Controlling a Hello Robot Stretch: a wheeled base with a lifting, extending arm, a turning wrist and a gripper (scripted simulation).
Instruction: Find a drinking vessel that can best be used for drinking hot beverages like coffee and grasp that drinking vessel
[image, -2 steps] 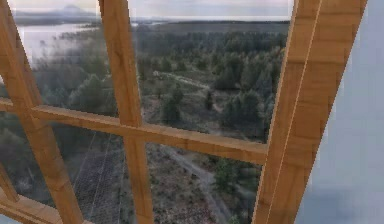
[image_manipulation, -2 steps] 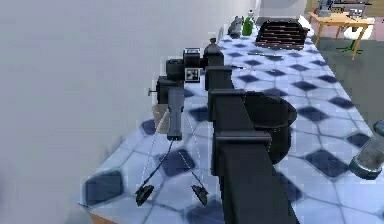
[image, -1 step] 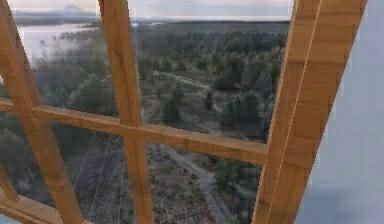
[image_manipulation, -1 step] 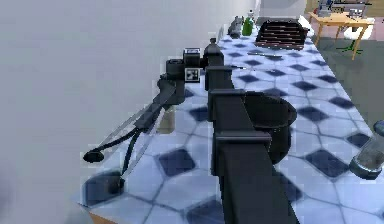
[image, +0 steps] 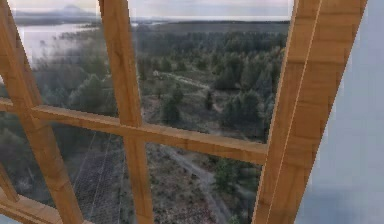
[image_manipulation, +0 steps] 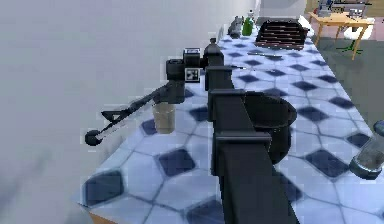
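Note:
A small tan cup-like vessel (image_manipulation: 163, 118) stands on the blue-and-white tiled counter (image_manipulation: 130, 185). The dark arm bar (image_manipulation: 240, 160) rises from the bottom edge across the counter to two white marker squares (image_manipulation: 188, 58). From there the gripper (image_manipulation: 97, 135) reaches down toward the arm side view's left, its thin fingers ending near the counter's edge by the grey wall. The tan vessel sits right by the gripper's body, and I cannot tell whether they touch. I cannot tell whether the gripper holds anything.
A dark round pot (image_manipulation: 272, 122) stands just right of the arm. Bottles (image_manipulation: 246, 24) and a dark basket-like object (image_manipulation: 282, 33) stand at the counter's far end, and a wooden table (image_manipulation: 350, 20) lies beyond. Ahead is a wooden-framed window (image: 125, 120) over trees.

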